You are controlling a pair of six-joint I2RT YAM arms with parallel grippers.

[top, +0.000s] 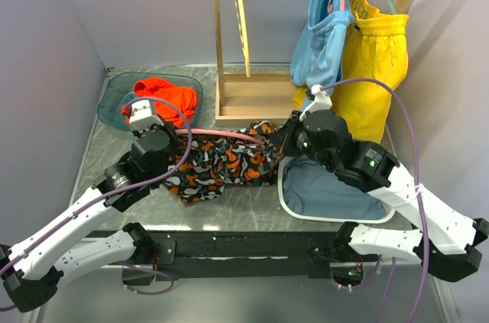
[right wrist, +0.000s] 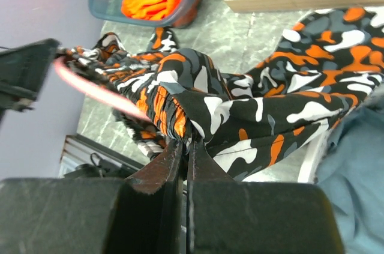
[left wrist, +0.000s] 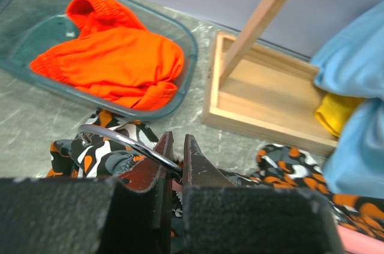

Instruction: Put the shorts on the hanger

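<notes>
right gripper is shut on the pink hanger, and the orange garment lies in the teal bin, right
No. The right gripper is shut on a fold of the shorts, not the hanger, as the right wrist view shows. The orange garment does lie in the teal bin.

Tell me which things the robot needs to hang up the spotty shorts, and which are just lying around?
Needed: camouflage shorts, pink hanger, wooden rack, left gripper, right gripper.

Just lying around: orange garment, teal bin, blue shorts, yellow shorts, yellow hanger.
</notes>
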